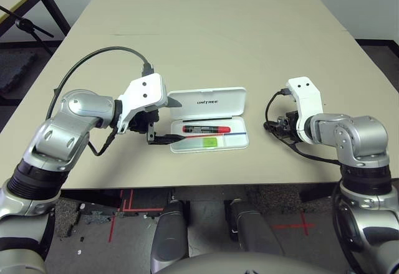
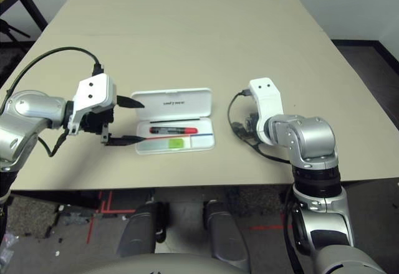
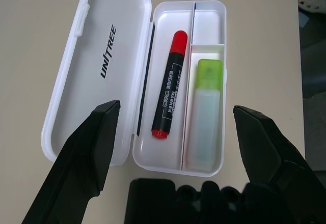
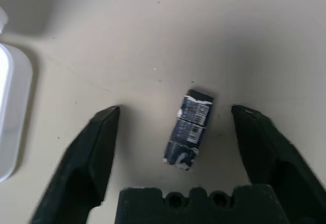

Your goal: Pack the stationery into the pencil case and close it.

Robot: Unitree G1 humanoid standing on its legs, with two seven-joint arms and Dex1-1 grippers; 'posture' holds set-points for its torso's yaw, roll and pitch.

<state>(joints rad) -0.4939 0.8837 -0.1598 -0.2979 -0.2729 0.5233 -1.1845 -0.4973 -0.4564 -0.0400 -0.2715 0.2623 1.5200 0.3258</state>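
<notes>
Left tool [image 3: 177, 106] wide, right tool [image 4: 175, 108] wide, one block [image 4: 188, 131], one open case [image 3: 209, 24], one marker [image 3: 170, 86], one highlighter [image 3: 205, 114]

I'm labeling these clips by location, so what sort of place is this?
Probably a robotics lab or test area: a large beige table with jointed silver robot arms over it, red tape lines on the grey floor below, and a white plastic pencil case lettered "UNITREE".
</notes>
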